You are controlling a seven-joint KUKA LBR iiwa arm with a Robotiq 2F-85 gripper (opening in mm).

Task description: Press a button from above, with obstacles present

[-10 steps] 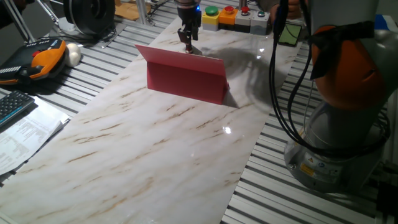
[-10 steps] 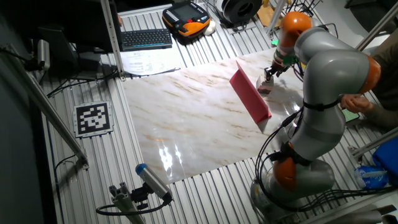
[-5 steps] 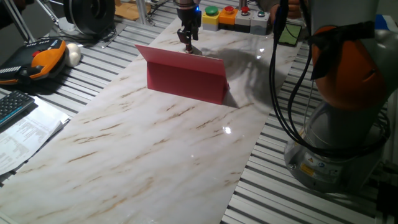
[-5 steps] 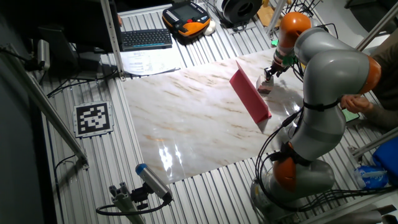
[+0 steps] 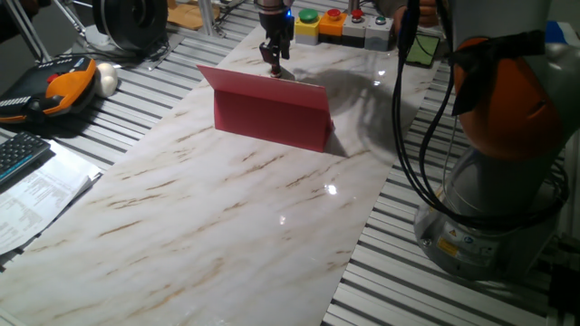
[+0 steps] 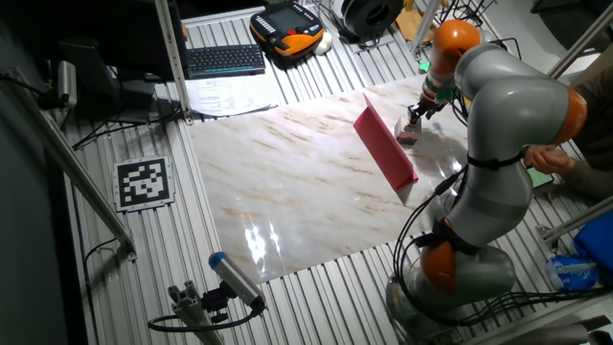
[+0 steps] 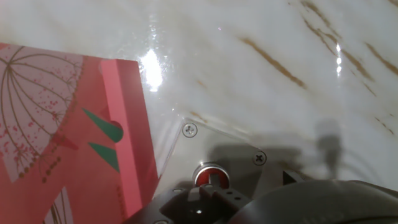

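Colours/patterns, table scene

Panel (image 5: 272, 116) matte dull red outside; its inner face (image 7: 62, 124) pink-red with gold line drawing, speckles, green shapes. Button (image 7: 211, 175) red cap on white base (image 7: 236, 152). Table (image 5: 227, 208) white marble, brown veins. Arm (image 6: 503, 105) grey with orange joints.

The robot arm (image 6: 498, 144) arches from its base and reaches to the far end of the table. Its gripper (image 5: 275, 62) points straight down, low over the surface. The fingertips' state cannot be made out.

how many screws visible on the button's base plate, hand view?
2. One screw sits at the plate's corner nearest the red panel; the other is right of the red button. The pincer body covers the plate's lower part, so more may be hidden.
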